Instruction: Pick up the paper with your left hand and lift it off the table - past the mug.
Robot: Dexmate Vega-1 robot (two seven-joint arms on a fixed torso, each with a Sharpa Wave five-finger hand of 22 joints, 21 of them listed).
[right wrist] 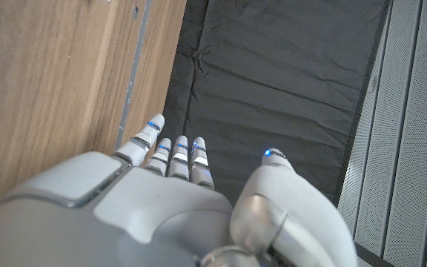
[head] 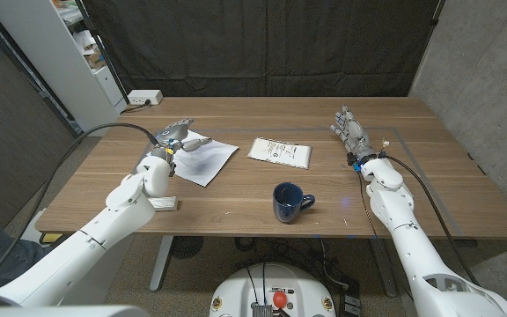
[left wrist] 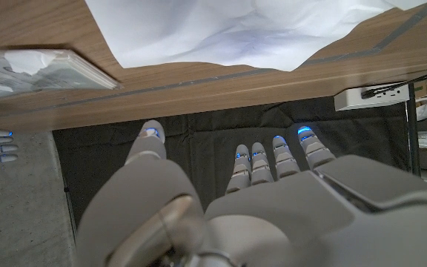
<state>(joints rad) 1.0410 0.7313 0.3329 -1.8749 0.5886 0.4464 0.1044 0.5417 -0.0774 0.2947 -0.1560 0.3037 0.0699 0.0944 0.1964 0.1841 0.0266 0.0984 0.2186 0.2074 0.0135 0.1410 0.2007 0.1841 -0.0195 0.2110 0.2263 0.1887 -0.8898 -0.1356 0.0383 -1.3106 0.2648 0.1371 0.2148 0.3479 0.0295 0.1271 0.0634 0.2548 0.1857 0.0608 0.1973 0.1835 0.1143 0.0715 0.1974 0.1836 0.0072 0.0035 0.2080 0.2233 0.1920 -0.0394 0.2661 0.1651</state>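
The paper (head: 202,159) lies on the tabletop (head: 236,198) at left centre, its long axis running diagonally from far-left to near-right, one corner pointing toward the packet (head: 280,151). The left robot hand (head: 176,136) sits at the paper's far-left edge; the left wrist view shows its fingers (left wrist: 273,159) extended and apart, holding nothing, apparently positioned to begin a grasp. The mug (head: 288,202) stands near-right of the paper, well apart, handle to the right. The right robot hand (head: 350,129) waits far right, fingers extended and empty, evidently clear of the lift path.
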